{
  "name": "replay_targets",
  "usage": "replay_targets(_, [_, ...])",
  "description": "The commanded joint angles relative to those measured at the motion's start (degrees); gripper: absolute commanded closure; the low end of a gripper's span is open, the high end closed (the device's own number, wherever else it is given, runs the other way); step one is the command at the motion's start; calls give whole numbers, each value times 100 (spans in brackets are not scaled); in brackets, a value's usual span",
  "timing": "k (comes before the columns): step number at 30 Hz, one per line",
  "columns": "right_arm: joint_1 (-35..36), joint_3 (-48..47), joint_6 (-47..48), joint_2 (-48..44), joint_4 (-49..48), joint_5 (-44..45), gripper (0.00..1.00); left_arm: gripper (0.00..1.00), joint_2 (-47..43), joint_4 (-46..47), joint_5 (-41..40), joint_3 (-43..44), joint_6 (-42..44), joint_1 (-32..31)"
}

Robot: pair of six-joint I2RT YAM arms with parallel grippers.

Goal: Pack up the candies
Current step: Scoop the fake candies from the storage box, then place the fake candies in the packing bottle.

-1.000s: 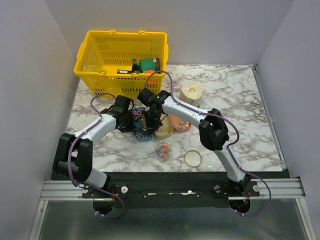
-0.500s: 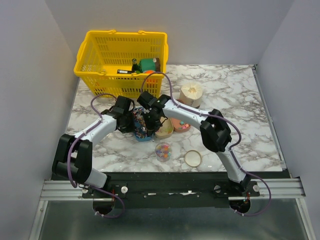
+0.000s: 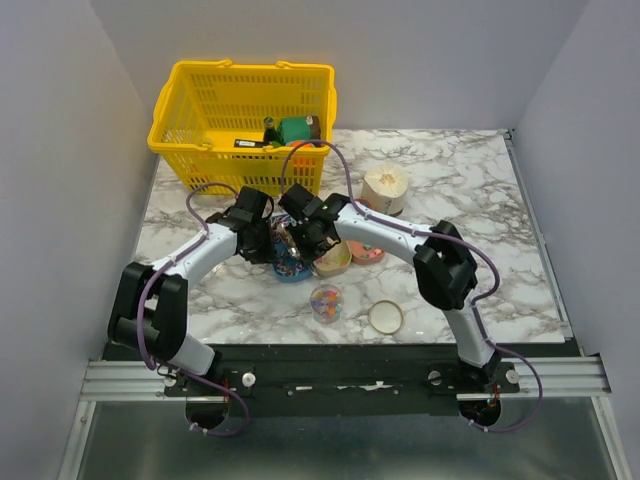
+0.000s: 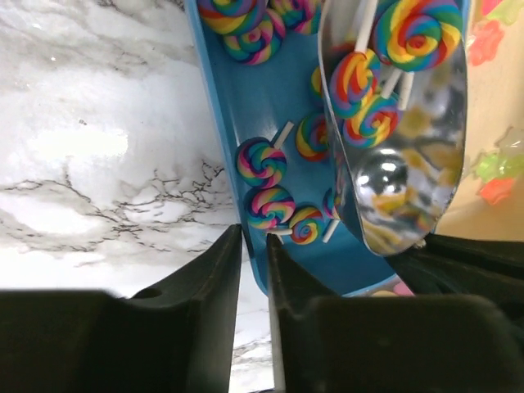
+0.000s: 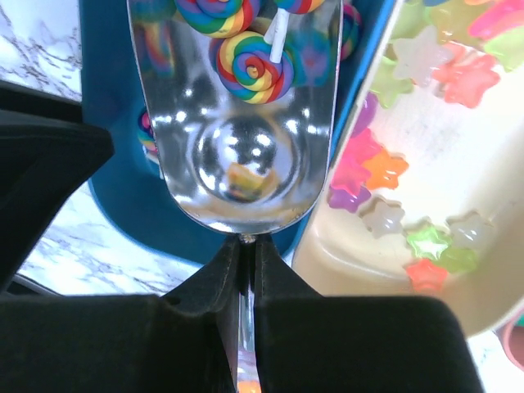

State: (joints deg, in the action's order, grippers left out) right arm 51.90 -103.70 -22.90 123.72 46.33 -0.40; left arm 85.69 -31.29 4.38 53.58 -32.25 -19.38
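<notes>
My right jaws are clamped on the thin handle of the steel scoop [image 5: 237,155]. Its bowl reaches straight ahead of them over the blue tray [image 4: 254,106], with a few rainbow lollipop candies [image 5: 246,61] in it. My left jaws straddle that tray's near rim, a sliver apart; I cannot tell whether they pinch it. To lift well, I judge I should keep the bowl level and rise slowly. Star sweets [image 5: 458,78] lie right of the right jaws. I can read no writing.
</notes>
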Motion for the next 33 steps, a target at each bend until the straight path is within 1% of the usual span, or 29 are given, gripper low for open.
replay_targets(1, [-13, 122, 49, -629, -10, 427, 99, 61, -140, -70, -34, 293, -1, -22])
replay_targets(5, [-13, 96, -39, -849, 43, 410, 99, 55, -350, -132, -43, 390, -9, -22])
replay_targets(7, [-13, 69, -118, -937, 96, 383, 99, 50, -421, -158, -51, 433, -18, -22])
replay_targets(9, [-4, 78, -188, -1104, 227, 374, 99, 45, -562, -193, -113, 451, -18, -14])
replay_targets(13, [-13, 271, -321, -1464, 596, 366, 99, 39, -948, -141, -350, 277, -27, -14])
replay_targets(14, [-4, 489, -330, -1587, 658, 366, 99, 38, -1158, -36, -394, 197, -27, -5])
replay_targets(15, [-4, 596, -321, -1797, 789, 340, 99, 36, -1282, 26, -603, 118, -27, 4])
replay_targets(17, [-4, 998, -347, -2070, 904, 313, 99, 34, -1615, 227, -763, -163, -27, 13])
replay_targets(18, [-13, 1157, -339, -2350, 1009, 261, 99, 32, -1713, 289, -842, -251, -27, 22])
replay_targets(20, [4, 1421, -373, -2615, 1097, 208, 99, 30, -1941, 430, -1000, -497, -36, 39])
replay_targets(23, [48, 1905, -452, -3107, 1343, 85, 99, 26, -2126, 588, -1080, -752, -27, 48])
replay_targets(24, [57, 2019, -461, -3222, 1405, 76, 99, 23, -2161, 624, -1080, -805, -27, 48])
replay_targets(25, [66, 2221, -479, -3414, 1440, -168, 99, 22, -2179, 641, -1089, -840, -27, 48])
replay_targets(29, [241, 2644, -593, -3766, 1599, -565, 99, 15, -2258, 562, -1202, -893, 34, 48])
replay_targets(33, [505, 2908, -725, -3961, 1643, -855, 99, 6, -2337, 642, -1343, -1025, 70, 48])
